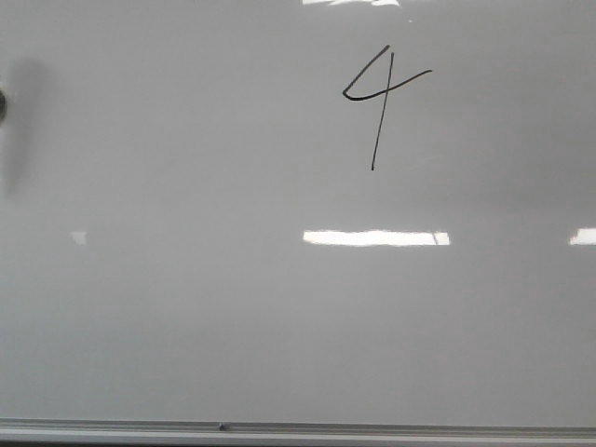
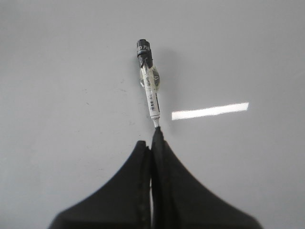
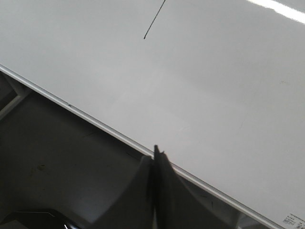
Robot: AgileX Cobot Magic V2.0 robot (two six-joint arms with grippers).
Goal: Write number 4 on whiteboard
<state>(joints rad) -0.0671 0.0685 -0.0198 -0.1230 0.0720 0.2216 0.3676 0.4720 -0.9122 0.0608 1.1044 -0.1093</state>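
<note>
The number 4 [image 1: 380,88] is drawn in thin black line at the upper right of the whiteboard [image 1: 186,307]. The lower end of its long stroke shows in the right wrist view [image 3: 153,21]. My left gripper [image 2: 152,138] is shut and empty, just short of a white marker [image 2: 151,95] with a black end mounted on the board. My right gripper [image 3: 156,151] is shut and empty, above the board's near rim [image 3: 95,123]. Neither gripper shows clearly in the front view.
A thin grey metal rim [image 1: 279,430] runs along the board's lower edge. A small dark object [image 1: 2,102] with a soft shadow sits at the left edge of the front view. Bright rectangular light reflections [image 1: 375,237] lie on the board. A dark surface [image 3: 57,167] lies beyond the rim.
</note>
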